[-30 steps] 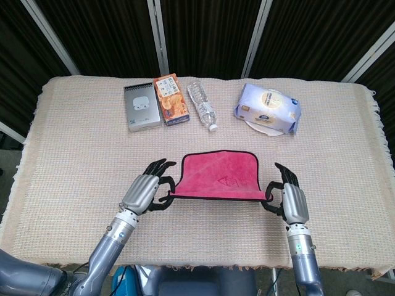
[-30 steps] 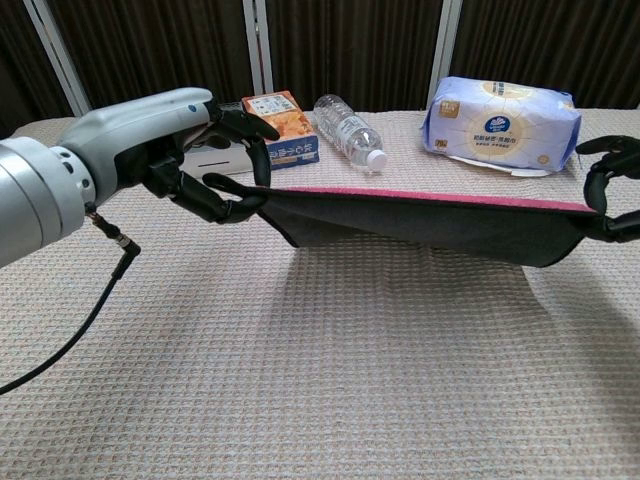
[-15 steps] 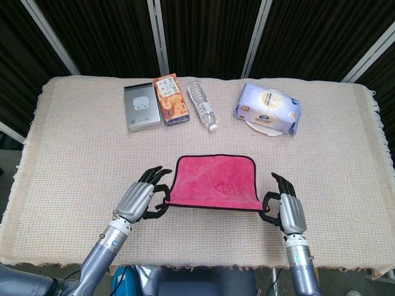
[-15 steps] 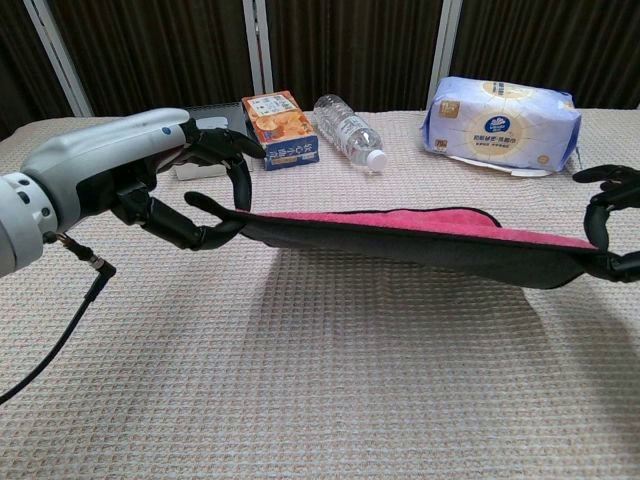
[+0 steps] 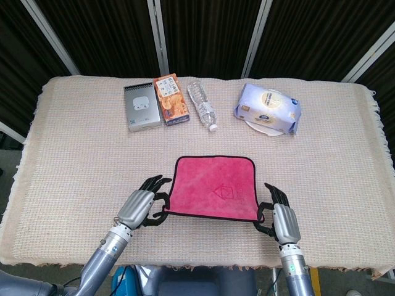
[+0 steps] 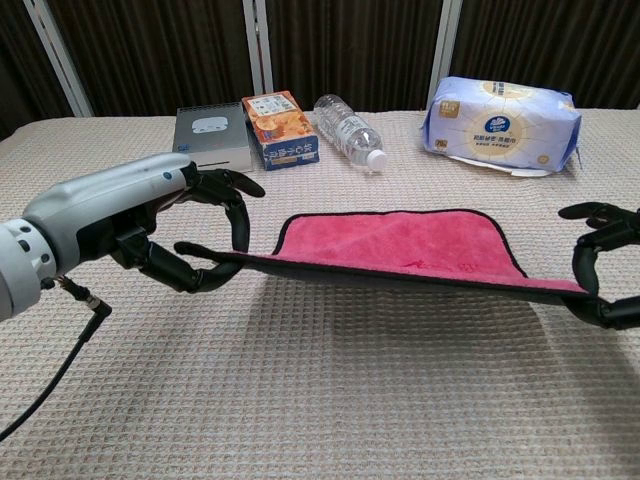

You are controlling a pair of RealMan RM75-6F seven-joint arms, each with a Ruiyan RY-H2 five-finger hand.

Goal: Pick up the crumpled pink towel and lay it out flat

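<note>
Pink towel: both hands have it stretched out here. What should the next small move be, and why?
Probably lower both hands and let go. The pink towel is already spread open, its far edge on the table cover, while the left hand and right hand hold the near corners raised, leaving a shadow beneath.

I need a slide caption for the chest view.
Left hand and right hand hold the spread pink towel above the table.

The head view is looking steeply down from high above the near edge, taking in the whole desk, while the chest view is sitting low and close, facing obliquely down across it toward the dark curtain, both sharing the pink towel.
</note>
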